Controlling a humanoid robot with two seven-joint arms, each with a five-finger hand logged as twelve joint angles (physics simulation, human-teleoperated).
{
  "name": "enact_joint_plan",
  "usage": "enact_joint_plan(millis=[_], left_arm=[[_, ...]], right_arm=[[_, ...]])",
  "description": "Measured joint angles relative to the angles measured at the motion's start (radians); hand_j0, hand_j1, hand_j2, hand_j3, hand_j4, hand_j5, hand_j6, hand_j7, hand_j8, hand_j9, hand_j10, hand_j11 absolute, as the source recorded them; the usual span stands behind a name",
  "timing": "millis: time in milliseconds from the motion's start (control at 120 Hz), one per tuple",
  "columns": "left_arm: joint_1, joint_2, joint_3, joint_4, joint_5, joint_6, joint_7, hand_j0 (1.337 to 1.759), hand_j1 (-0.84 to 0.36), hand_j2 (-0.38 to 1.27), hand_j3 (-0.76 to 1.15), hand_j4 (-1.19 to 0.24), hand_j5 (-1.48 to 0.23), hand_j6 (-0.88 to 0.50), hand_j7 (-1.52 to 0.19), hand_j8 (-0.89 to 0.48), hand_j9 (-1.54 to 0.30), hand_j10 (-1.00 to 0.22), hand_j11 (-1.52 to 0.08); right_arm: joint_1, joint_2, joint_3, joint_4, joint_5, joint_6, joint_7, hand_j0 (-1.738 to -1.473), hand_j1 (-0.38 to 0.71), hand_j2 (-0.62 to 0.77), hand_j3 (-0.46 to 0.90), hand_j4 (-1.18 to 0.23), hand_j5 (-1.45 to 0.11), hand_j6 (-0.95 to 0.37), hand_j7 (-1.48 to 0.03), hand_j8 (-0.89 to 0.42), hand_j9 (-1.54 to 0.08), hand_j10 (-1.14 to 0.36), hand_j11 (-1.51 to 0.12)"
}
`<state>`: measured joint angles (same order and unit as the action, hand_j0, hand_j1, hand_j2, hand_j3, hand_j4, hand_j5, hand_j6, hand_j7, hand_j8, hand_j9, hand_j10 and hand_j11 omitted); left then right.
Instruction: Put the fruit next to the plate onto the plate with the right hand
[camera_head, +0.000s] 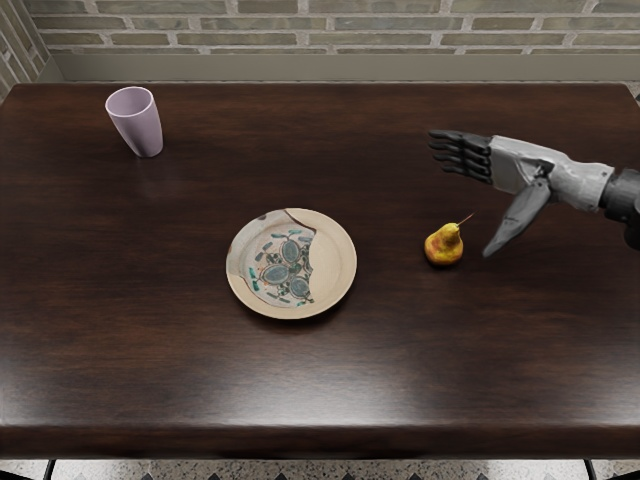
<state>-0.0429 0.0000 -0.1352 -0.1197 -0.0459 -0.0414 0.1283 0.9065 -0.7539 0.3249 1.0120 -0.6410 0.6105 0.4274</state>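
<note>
right hand (505, 170) hovers over the bench (150, 330), far right of the plate (340, 262), its fingers (458, 152) stretched wide and holding nothing. the pear (444, 244) stands on the bench near the right of the plate, not touching it and apart from the hand. a lilac cup (135, 120) stands well up-left of the plate.

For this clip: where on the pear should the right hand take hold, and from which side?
Probably the round lower body of the pear, pinched across opposite flanks, coming down from its right. The stem slants up toward the open right hand and looks too thin to hold; the plate lies apart on the pear's left.
</note>
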Motion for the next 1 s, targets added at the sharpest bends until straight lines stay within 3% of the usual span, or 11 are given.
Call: enact_joint_plan(millis=[383,808,1000], left_arm=[[0.000,0.000,0.000,0.000,0.000,0.000,0.000,1.658,0.35,0.00,0.00,0.00,0.00,0.00,0.00,0.00,0.00,0.00,0.00],[0.000,0.000,0.000,0.000,0.000,0.000,0.000,1.658,0.35,0.00,0.00,0.00,0.00,0.00,0.00,0.00,0.00,0.00,0.00],[0.000,0.000,0.000,0.000,0.000,0.000,0.000,1.658,0.35,0.00,0.00,0.00,0.00,0.00,0.00,0.00,0.00,0.00,0.00]], right_arm=[[-0.057,0.029,-0.006,-0.021,-0.028,0.000,0.023,-1.658,-0.35,0.00,0.00,0.00,0.00,0.00,0.00,0.00,0.00,0.00,0.00],[-0.088,0.046,-0.015,-0.040,-0.064,0.000,0.099,-1.658,-0.34,0.00,0.00,-0.01,-0.01,-0.01,-0.01,-0.01,-0.01,-0.01,-0.01],[-0.105,0.056,-0.015,-0.094,-0.083,0.000,0.165,-1.658,-0.26,-0.01,0.00,-0.08,-0.10,-0.08,-0.10,-0.08,-0.10,-0.08,-0.10]])
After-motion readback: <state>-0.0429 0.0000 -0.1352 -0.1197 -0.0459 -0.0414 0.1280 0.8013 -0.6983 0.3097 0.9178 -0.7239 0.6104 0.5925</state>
